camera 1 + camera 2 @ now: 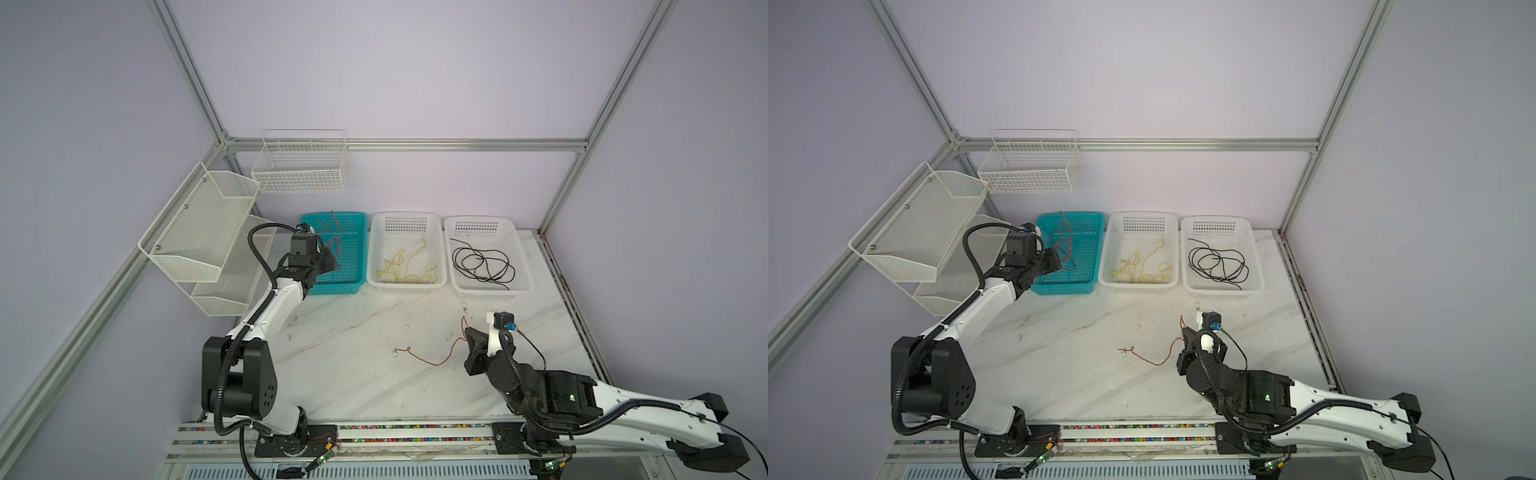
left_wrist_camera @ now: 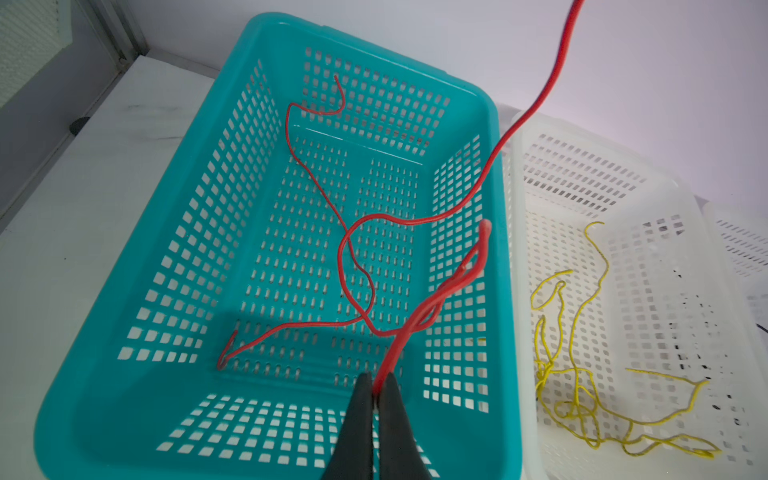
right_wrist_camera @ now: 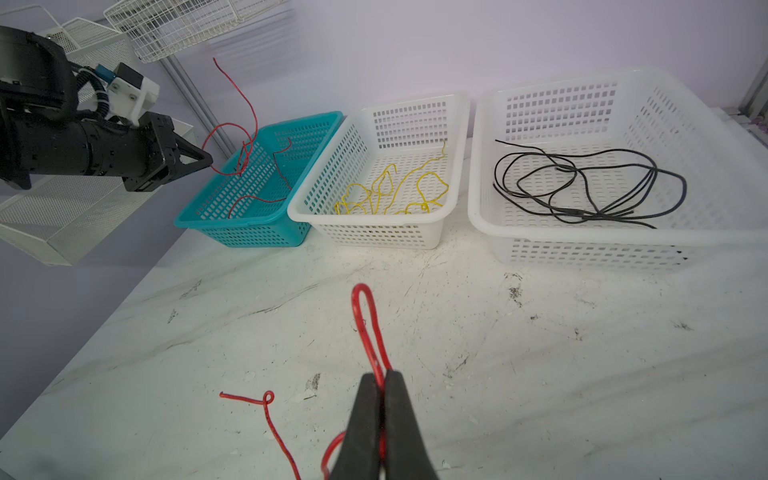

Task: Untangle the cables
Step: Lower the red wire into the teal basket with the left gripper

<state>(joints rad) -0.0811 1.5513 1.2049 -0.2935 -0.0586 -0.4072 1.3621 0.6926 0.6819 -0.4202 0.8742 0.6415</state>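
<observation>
Pinching red cable, left hand above teal basket.

Left arm: glossy white moulded link shells between matte black joint housings. The large black shoulder housing bears a cluster of small round holes. Right arm: same white-and-black finish, with green indicator lights on its black elbow housing. A black corrugated hose runs along each arm. Each wrist carries a white bracket with a small black camera and teal connector. Left gripper and right gripper: matte black fingers, tapering to narrow tips.
</observation>
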